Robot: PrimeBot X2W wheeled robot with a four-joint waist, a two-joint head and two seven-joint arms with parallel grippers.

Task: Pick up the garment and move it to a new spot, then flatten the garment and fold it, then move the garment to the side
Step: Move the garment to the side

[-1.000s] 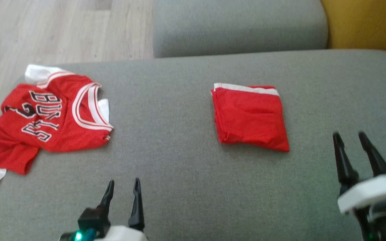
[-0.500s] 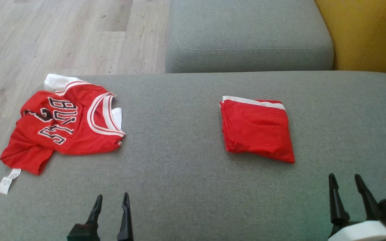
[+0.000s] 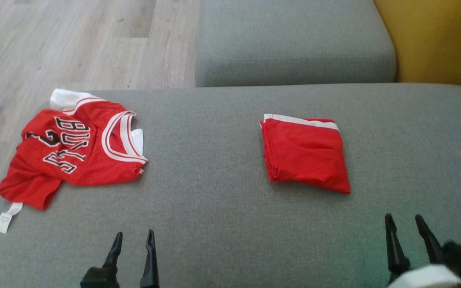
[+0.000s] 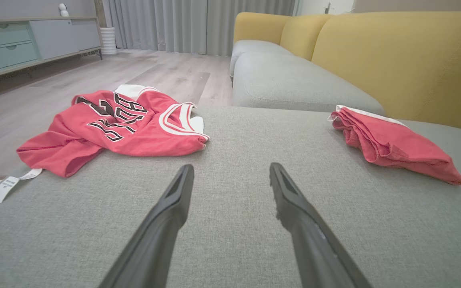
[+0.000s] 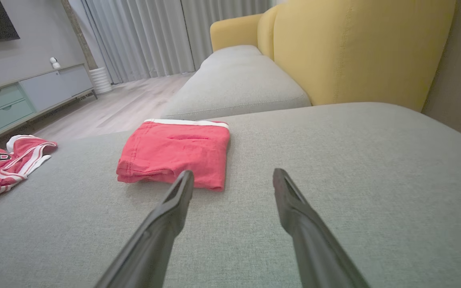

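**Grey cushion, two red garments, both pincers released**

Grey woven sofa cushion (image 3: 222, 224) across most of the head view, carrying everything. Beyond its far edge, a second grey cushion (image 3: 294, 44), flanked by a yellow backrest (image 3: 438, 40) on the right and pale wood floor (image 3: 54, 44) on the left.

At the left end of the near cushion, a red jersey (image 3: 74, 160) — crumpled rather than flat, white-trimmed neck hole turned toward the middle, black-and-white lettering face up, a white sleeve edge poking out at the far corner. Well apart from it, right of centre, a folded red garment (image 3: 306, 158): a compact stacked rectangle, white band along the far edge, layered folds showing on the side toward the jersey.

Low at the near edge, the left pincer (image 3: 134, 233), fingers spread and gripping nothing, aimed at the stretch of cushion between the two garments, nearer the jersey. At the lower right, the right pincer (image 3: 403, 217), likewise spread wide and empty, near the folded garment's near right corner but apart from it.

Smallest of all, a white care label (image 3: 4, 218) — trailing from the jersey's near hem, lying by the cushion's left edge.
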